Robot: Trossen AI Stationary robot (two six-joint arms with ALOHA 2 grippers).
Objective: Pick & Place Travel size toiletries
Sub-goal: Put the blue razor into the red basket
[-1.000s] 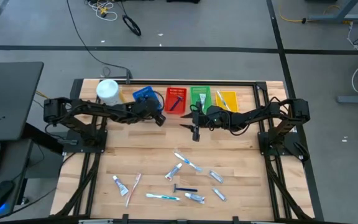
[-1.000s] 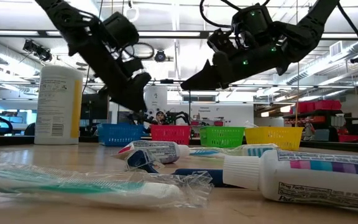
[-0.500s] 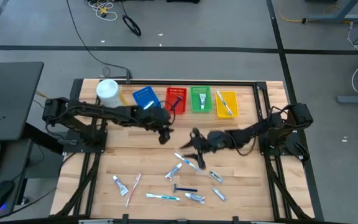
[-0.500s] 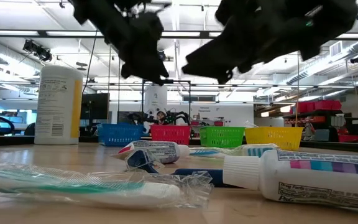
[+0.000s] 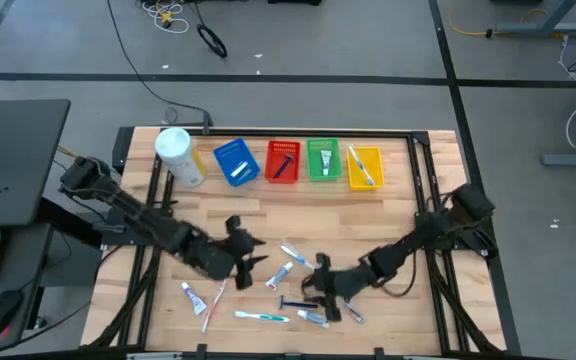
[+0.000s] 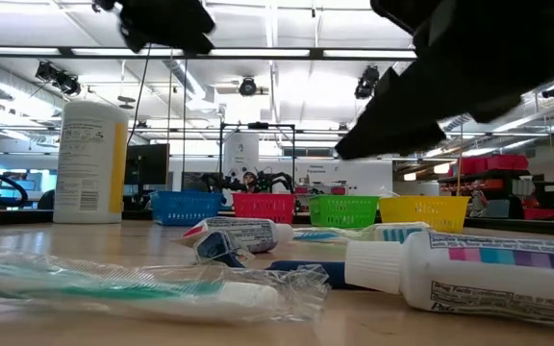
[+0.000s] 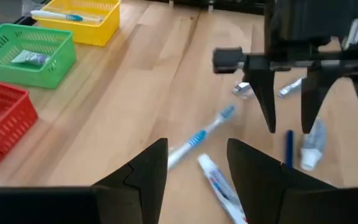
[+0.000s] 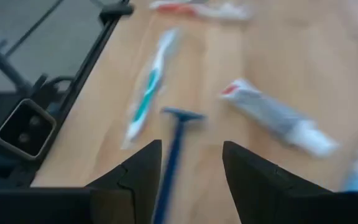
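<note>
Above blue razor (image 5: 296,303): right tool (image 5: 321,296) open. Left tool (image 5: 252,252) open near toothpaste tube (image 5: 279,273).

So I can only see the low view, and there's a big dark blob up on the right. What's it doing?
Observer: That's the right gripper, open, over the blue razor.
Operator: And the other arm?
Observer: The left gripper is open too, near a toothbrush.
Operator: Anything in the baskets?
Observer: The red basket holds a second razor.
</note>
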